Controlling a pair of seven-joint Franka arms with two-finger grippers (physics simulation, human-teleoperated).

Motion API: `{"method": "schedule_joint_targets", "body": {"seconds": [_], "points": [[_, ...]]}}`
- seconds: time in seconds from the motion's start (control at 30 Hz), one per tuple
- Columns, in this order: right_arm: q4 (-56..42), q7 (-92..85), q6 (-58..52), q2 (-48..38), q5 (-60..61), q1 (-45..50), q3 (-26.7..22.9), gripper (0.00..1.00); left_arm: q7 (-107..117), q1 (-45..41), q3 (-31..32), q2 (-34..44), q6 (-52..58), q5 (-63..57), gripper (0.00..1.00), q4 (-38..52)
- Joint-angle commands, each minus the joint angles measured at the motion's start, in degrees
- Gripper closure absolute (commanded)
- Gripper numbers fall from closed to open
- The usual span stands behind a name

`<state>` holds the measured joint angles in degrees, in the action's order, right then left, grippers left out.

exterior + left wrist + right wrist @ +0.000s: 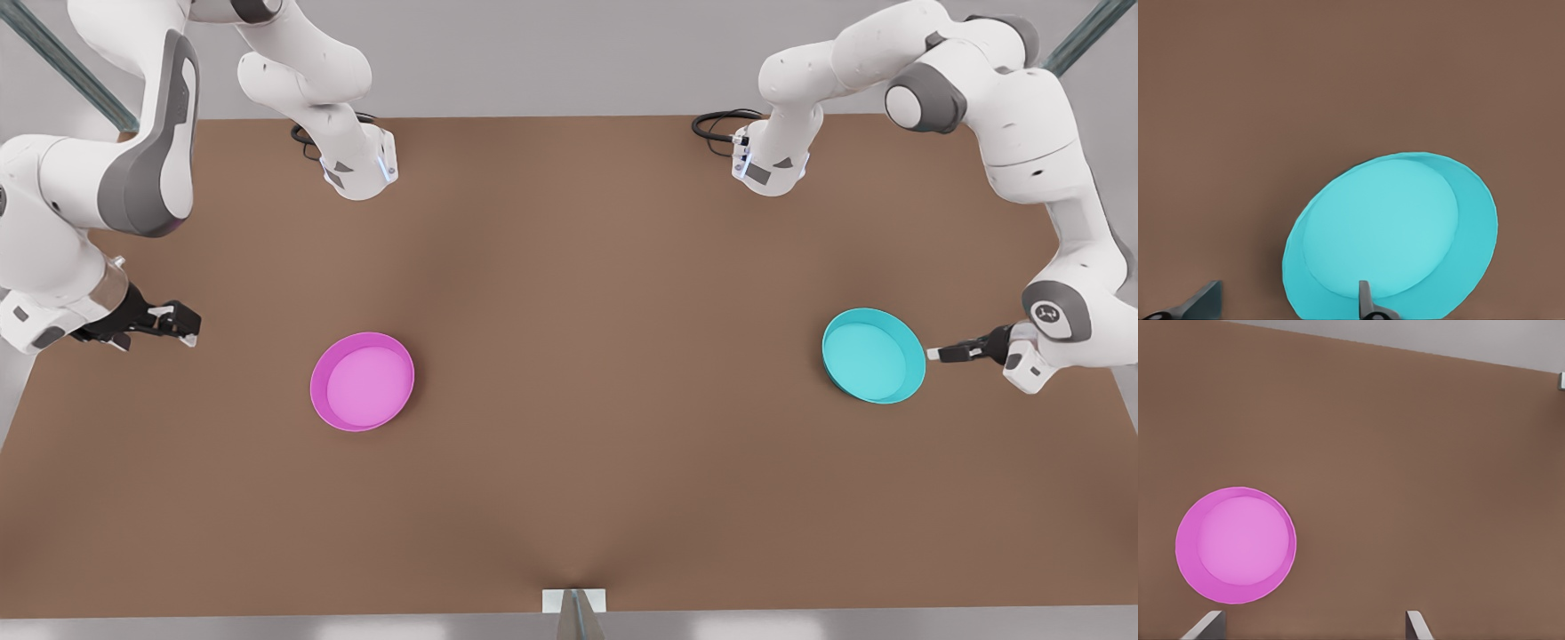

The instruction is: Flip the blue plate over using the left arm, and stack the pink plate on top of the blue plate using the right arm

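The blue plate [873, 356] lies open side up on the brown table at the front view's right. My left gripper [935, 353] is at its outer edge, low and open. In the left wrist view one fingertip [1365, 300] is over the blue plate [1391, 227] and the other is outside it, so the near rim lies between the jaws of the left gripper [1285, 305]. The pink plate [362, 381] rests open side up at the front view's left. My right gripper [182, 325] hangs open well to that plate's left. The right wrist view has the pink plate [1236, 545] ahead of the right gripper [1311, 628].
The brown table [587, 293] stretches between the two plates. Both arm bases [360, 164] [769, 164] with black cables stand at the far edge. A small white bracket [574, 601] sits at the middle of the near edge.
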<state>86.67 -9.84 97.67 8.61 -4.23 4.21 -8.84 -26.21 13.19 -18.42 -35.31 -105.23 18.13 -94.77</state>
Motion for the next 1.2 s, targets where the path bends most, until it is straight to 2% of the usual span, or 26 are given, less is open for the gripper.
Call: {"method": "schedule_joint_targets", "body": {"seconds": [0.0,0.27,0.33,0.37,0.4,0.57,0.6,0.67,0.73,0.93,1.03,1.17], "points": [[0.2,-0.4,0.2,-0.1,0.3,0.0,0.0,0.0,-35.8,0.4,0.0,-0.5,-4.5,0.6,0.0,-0.7],[0.9,-0.4,-0.6,-0.2,0.6,-0.3,0.0,0.0,-34.7,0.0,0.0,-5.1,-6.0,1.6,0.0,-1.1],[0.2,-1.0,-4.9,0.4,0.5,-0.3,-0.2,0.0,-32.9,0.0,0.0,-5.1,-6.0,1.9,0.0,-1.2],[-1.6,-0.6,-5.4,1.5,0.7,-0.3,-0.1,0.0,-30.5,0.0,0.0,-4.9,-5.9,1.9,0.12,-1.2],[-1.8,-0.6,-5.4,1.5,0.7,-0.5,-0.1,0.0,-28.3,-0.1,0.1,-4.9,-5.7,1.9,0.16,-1.2],[-3.4,-0.6,-5.4,1.7,1.1,-0.5,-0.3,0.0,-25.5,-0.3,0.7,-5.0,-5.4,1.9,0.18,-1.2],[-3.5,-0.7,-5.4,1.6,1.2,-0.5,-0.3,0.0,-25.4,-0.4,0.7,-5.0,-5.4,1.9,0.27,-1.2],[-3.5,-0.6,-5.4,1.7,1.4,0.2,0.0,0.0,-24.9,-0.5,0.8,-5.2,-5.7,1.9,0.28,-1.2],[-4.7,-0.7,-5.5,1.3,1.4,0.1,-0.1,0.0,-24.1,-0.6,0.8,-5.2,-5.8,1.9,0.41,-1.2],[-5.5,-0.7,-5.5,1.6,1.6,-0.2,-0.1,0.0,-22.4,-1.4,0.8,-5.6,-5.9,1.9,0.42,-1.1],[-5.5,-0.7,-5.5,1.6,1.5,-0.3,-0.1,0.0,-22.0,-1.5,1.1,-5.7,-5.8,1.9,0.57,-1.1],[-5.5,-0.7,-6.4,1.6,1.5,-0.4,-0.1,0.0,-22.0,-1.5,1.1,-5.7,-5.4,1.9,0.57,-1.1]]}}
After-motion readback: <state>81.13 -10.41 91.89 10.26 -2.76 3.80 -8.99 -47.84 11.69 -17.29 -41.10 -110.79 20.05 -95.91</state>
